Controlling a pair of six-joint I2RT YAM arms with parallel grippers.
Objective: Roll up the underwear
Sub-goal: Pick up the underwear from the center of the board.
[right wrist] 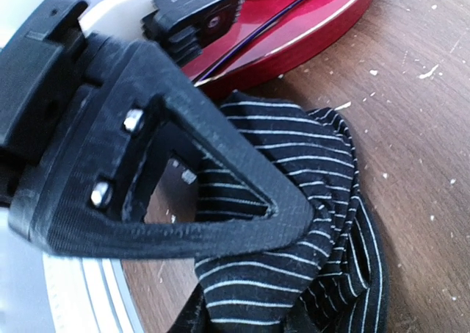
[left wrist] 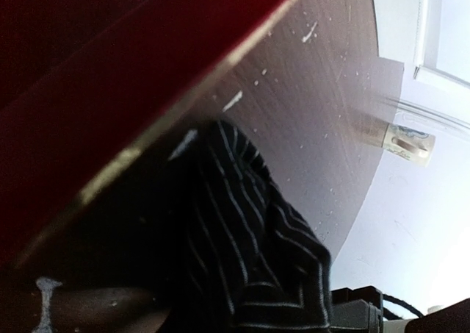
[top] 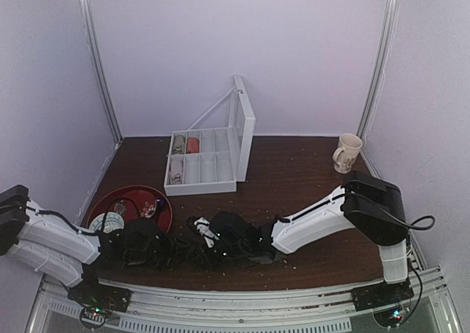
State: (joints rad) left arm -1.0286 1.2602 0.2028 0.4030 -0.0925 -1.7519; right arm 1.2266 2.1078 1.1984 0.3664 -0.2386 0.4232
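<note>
Underwear point(right wrist: 316, 156): bunched in loose pinstriped folds on the table point(top: 308, 178), near the front edge, just right of the red tray point(right wrist: 316, 20); not a tidy roll as it lies.

Left gripper point(top: 150, 246): low at the garment's left end, close under the tray rim; its wrist view shows fabric right up against the lens but no fingers, so cannot tell whether it is clenched, released or holding cloth.

Right gripper point(top: 253, 243): at the garment's right end; the big black finger point(right wrist: 220, 201) over the folds is the left gripper's, its own two fingertips show at the cloth; grasp cannot be told either.

Risks, as judged:
- slack in either hold would let the folds spring loose and the roll fall apart;
- cloth could snag on the open frame of the finger and drag along with it;
- the left end sits close enough to the tray that a push that way could ride fabric up the rim or nudge the tray.

Room: tray crowds the left; front table edge close in front of the bundle; bare wood lies open to the right and back toward the mug point(top: 346, 152); the compartment box point(top: 200, 188) stands well apart.
</note>
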